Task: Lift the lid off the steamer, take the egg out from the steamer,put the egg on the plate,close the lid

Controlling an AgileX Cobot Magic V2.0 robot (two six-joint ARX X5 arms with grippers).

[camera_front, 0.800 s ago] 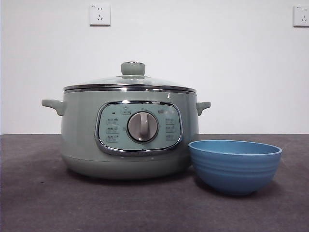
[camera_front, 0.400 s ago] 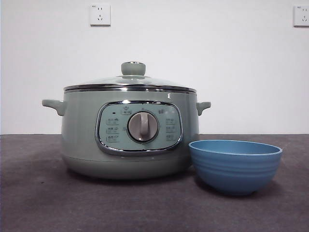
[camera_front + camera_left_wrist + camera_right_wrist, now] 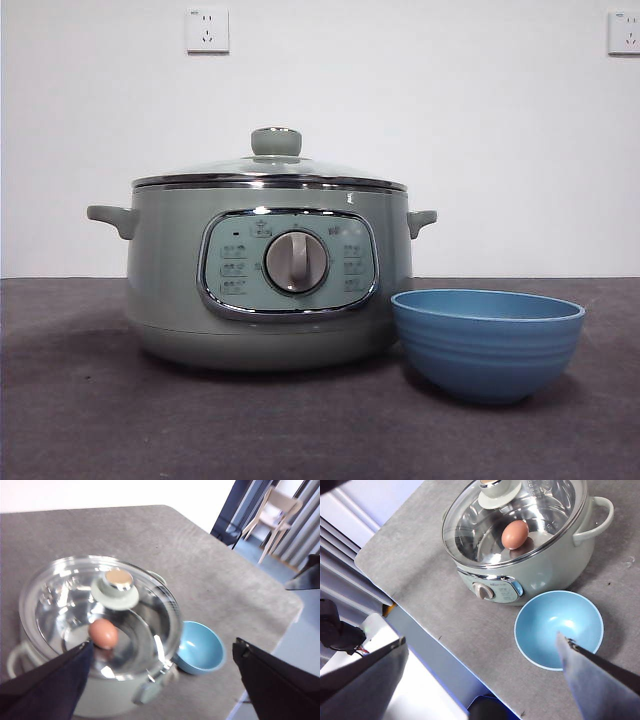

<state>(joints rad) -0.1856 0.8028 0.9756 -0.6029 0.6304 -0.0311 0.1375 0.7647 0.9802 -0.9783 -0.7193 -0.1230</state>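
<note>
The sage-green steamer [image 3: 165, 270] stands left of centre with the glass lid [image 3: 270, 168] closed on it. Through the glass a brown egg [image 3: 103, 633] [image 3: 515, 534] rests on the steel floor inside; the front view hides it. The blue plate [image 3: 487, 345], a small bowl, sits empty just right of the steamer's base. My left gripper [image 3: 162, 645] hovers open high to the left of the steamer [image 3: 115, 700], holding nothing. My right gripper [image 3: 481, 638] is also open and empty, high to the right of the plate [image 3: 540, 625].
A grey cloth covers the table [image 3: 80, 420]. Its front edge [image 3: 415, 625] runs close to the steamer's dial side. Two wall sockets [image 3: 207, 30] [image 3: 624, 32] hang on the white wall behind. A chair [image 3: 272, 505] stands off the table's far corner.
</note>
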